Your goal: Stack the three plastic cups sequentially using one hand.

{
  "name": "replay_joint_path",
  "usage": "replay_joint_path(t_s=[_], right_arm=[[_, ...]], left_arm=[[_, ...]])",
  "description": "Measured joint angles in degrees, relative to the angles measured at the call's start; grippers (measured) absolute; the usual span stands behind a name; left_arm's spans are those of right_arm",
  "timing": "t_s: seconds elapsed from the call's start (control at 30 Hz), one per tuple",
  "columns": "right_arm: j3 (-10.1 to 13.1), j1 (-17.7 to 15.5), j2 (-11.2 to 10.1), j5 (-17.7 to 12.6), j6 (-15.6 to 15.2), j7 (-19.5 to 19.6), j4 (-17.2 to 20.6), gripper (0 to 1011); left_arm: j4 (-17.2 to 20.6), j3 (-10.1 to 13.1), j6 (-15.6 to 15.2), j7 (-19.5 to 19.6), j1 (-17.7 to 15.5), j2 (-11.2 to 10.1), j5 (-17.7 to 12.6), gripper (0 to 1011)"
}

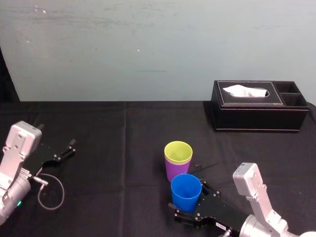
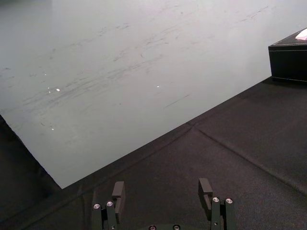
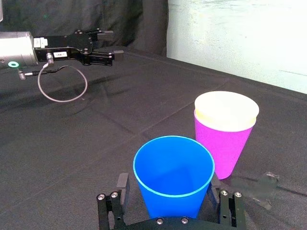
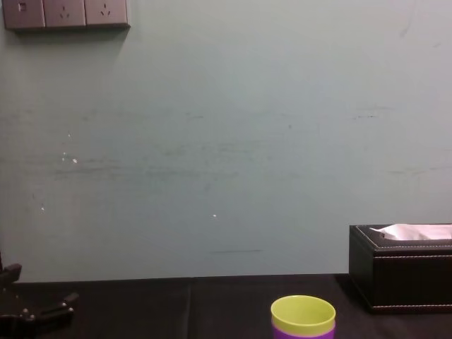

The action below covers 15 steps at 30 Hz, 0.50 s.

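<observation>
A yellow-green cup [image 1: 178, 152] sits nested inside a purple cup [image 1: 175, 171], upright near the middle of the black table. Just in front of them stands the blue cup [image 1: 186, 191], upright on the cloth. My right gripper [image 1: 186, 195] is open around the blue cup, one finger on each side of it. In the right wrist view the blue cup [image 3: 173, 175] sits between the fingers [image 3: 122, 181], with the purple cup [image 3: 223, 148] and yellow-green cup [image 3: 226, 111] just beyond. My left gripper [image 1: 66, 149] is held open above the table's left with nothing in it.
A black tissue box [image 1: 259, 106] stands at the back right of the table. A loop of grey cable [image 1: 52, 190] lies by the left arm. Black cloth [image 1: 113, 163] spreads bare between the left gripper and the cups.
</observation>
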<state>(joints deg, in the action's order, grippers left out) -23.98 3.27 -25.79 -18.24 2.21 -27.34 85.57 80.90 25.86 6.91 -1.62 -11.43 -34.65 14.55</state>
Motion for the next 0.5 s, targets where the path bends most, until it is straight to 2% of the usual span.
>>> replay_joint_path(t_s=[0.2, 0.37, 0.5], right_arm=[[0.0, 0.0, 0.0, -0.1, 0.0, 0.0, 0.0, 982], [0.1, -0.1, 0.0, -0.1, 0.0, 0.0, 0.0, 885], [0.1, -0.1, -0.1, -0.1, 0.1, 0.0, 0.0, 765]], left_arm=[[0.0, 0.0, 0.0, 0.0, 0.0, 0.0, 0.0, 1000], [0.0, 0.0, 0.0, 0.0, 0.0, 0.0, 0.0, 1000], [0.0, 0.0, 0.0, 0.0, 0.0, 0.0, 0.0, 1000]])
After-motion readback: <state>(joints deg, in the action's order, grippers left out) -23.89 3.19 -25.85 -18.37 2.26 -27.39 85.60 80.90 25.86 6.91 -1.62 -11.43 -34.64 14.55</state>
